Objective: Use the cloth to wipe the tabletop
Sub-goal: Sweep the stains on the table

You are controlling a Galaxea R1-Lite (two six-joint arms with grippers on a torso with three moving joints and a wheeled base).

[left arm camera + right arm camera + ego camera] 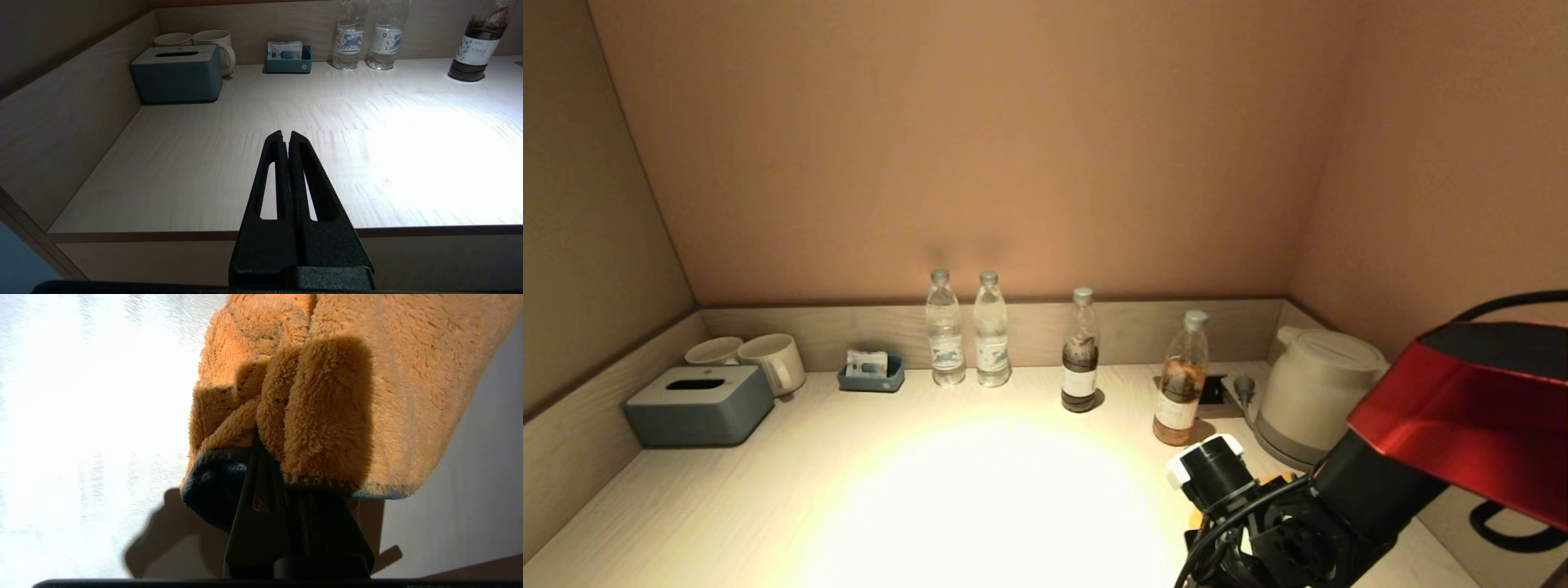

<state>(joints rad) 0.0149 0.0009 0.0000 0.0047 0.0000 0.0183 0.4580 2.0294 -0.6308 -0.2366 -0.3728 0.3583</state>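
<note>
I see the tabletop [980, 490] lit bright in its middle, bottles and a kettle [1315, 392] along the back. My right gripper [267, 457] is clenched on the orange cloth [327, 400] at the front right. The left gripper [286, 136] is parked, pinched together, empty.
</note>
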